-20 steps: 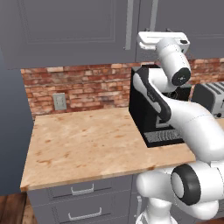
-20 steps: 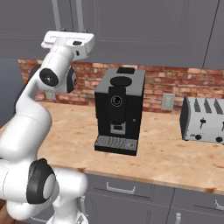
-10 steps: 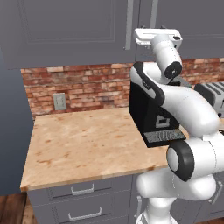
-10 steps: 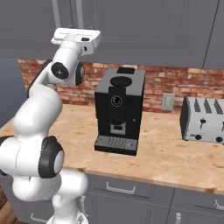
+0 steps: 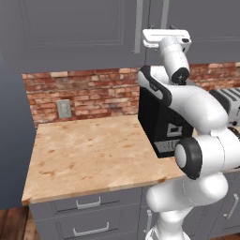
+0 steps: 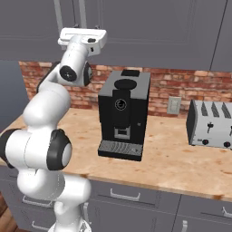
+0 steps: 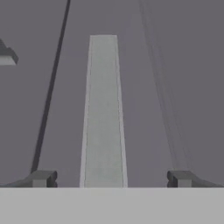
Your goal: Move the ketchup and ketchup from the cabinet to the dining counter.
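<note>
The grey upper cabinet [image 5: 70,33] hangs over the brick-backed counter with its doors shut. The ketchup bottles are hidden and the dining counter is out of view. My gripper [image 5: 165,30] is raised to the doors, just below their slim silver handles [image 5: 138,26]. From the right base view the gripper [image 6: 81,28] sits under the same handles [image 6: 84,11]. In the hand view the gripper [image 7: 111,178] is open, its fingertips [image 7: 43,178] standing on either side of one bar handle [image 7: 103,109] without touching it. A dark door seam [image 7: 50,96] runs to the handle's left.
A black coffee machine [image 6: 122,113] stands on the beige counter [image 5: 93,154] right beside the arm. A silver toaster [image 6: 210,122] sits further right. Grey drawers [image 5: 89,204] run below the counter. A wall outlet [image 5: 63,108] is set in the brick.
The hand has edged up and left, closer to the cabinet doors, and the arm's elbow has swung round. The gripper has stayed open.
</note>
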Motion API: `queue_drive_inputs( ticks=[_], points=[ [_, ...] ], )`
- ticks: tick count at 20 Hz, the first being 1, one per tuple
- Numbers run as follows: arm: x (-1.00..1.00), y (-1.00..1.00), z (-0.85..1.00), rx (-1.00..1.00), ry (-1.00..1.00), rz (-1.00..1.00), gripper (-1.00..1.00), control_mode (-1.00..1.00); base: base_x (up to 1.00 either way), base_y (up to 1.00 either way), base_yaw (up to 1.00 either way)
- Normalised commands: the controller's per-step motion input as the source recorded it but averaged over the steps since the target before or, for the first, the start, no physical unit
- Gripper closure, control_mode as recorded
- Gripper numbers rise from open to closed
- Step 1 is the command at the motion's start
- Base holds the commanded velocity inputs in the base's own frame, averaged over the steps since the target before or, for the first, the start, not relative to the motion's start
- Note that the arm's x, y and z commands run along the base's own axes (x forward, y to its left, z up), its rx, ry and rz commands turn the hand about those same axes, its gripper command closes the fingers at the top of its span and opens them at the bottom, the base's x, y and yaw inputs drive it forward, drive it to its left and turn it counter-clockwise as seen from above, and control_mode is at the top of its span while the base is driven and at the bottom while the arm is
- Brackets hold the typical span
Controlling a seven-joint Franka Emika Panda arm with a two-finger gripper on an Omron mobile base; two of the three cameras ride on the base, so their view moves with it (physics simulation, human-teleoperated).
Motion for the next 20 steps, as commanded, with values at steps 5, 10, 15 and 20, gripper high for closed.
queue_drive_inputs(
  ticks=[5,10,15,20],
  points=[
    [0.36,-0.23,0.0,0.0,-0.06,-0.04,1.0,-1.0,0.0,0.0,0.0],
    [0.07,-0.53,0.0,0.0,-0.01,-0.12,1.0,-1.0,0.0,0.0,0.0],
    [-0.02,-0.7,0.0,0.0,0.0,-0.15,1.0,-1.0,0.0,0.0,0.0],
    [-0.31,-0.96,0.0,0.01,0.02,-0.16,1.0,-1.0,0.0,0.0,0.0]
  ],
)
